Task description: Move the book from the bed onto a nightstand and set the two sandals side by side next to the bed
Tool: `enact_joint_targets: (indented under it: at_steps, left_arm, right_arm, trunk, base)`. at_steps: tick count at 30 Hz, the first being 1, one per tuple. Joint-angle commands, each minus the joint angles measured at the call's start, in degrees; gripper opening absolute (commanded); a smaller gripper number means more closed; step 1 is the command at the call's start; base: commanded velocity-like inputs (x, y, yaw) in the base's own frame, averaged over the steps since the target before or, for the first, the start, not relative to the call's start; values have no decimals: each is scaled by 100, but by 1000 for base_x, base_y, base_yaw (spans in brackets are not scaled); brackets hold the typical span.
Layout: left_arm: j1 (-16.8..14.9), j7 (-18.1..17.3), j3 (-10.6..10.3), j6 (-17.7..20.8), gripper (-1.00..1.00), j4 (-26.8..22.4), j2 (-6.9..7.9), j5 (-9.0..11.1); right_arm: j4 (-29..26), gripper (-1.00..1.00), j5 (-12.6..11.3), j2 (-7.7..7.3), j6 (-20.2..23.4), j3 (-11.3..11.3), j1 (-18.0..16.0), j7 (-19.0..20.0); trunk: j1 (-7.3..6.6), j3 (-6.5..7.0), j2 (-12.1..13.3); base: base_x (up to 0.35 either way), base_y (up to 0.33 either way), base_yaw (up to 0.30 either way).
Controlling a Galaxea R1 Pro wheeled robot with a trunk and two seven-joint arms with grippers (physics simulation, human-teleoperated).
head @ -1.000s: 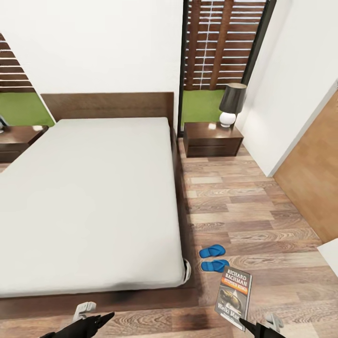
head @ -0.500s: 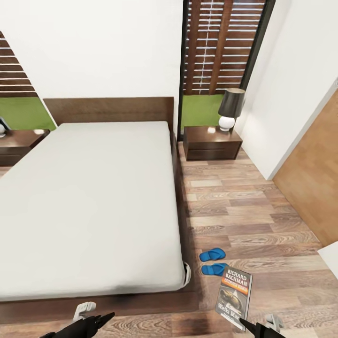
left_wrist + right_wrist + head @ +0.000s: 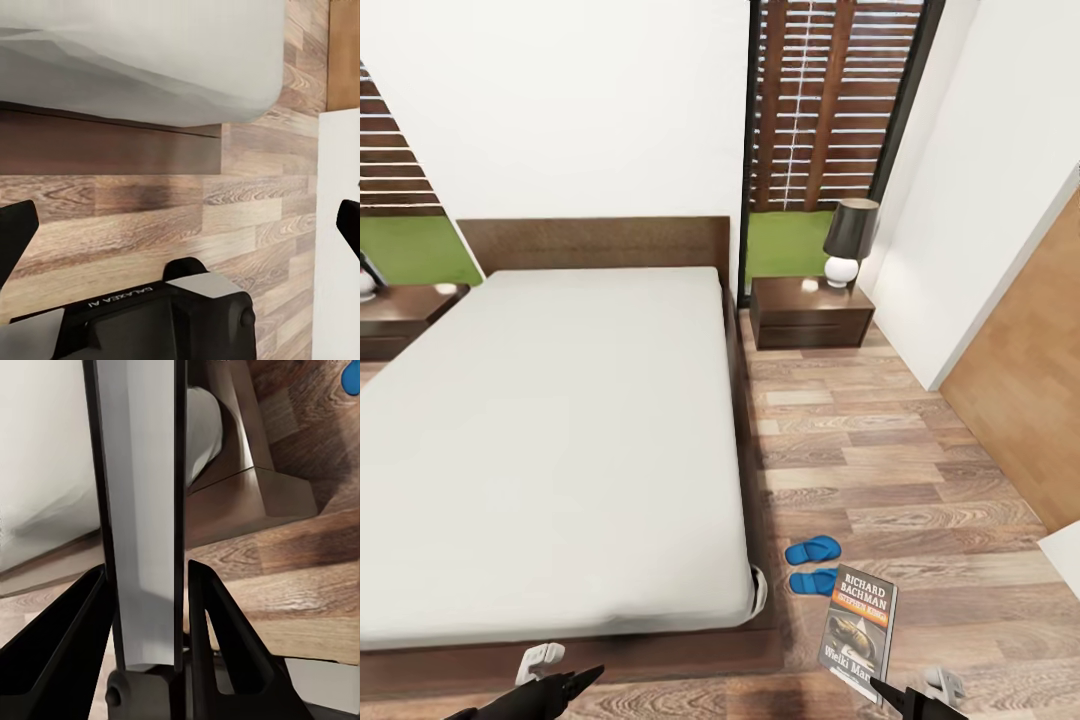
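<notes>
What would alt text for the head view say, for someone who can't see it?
The right gripper holds a paperback book upright over the wood floor at the foot corner of a grey-mattressed bed. Two blue sandals lie side by side beside the bed; a nightstand with a lamp stands beyond.

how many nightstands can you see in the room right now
2. One nightstand stands on the bed's right side with a lamp on it; the other nightstand is on the bed's left side, cut off by the head view's edge.
</notes>
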Motion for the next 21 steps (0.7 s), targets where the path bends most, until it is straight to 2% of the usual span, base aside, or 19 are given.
enact_joint_targets:
  at_steps: [1,21]
  left_arm:
    - [-4,-12,-45,-31,100,9,2,49]
    - [-4,-14,-39,-32,100,9,-80,49]
  right_arm:
    - [0,-100,-35,0,58,-11,-2,17]
    - [0,-100,-35,7,61,-11,-2,19]
  trunk:
    - [1,5,-3]
    - [1,192,-3]
  base:
    - [0,0,0]
    - [0,0,0]
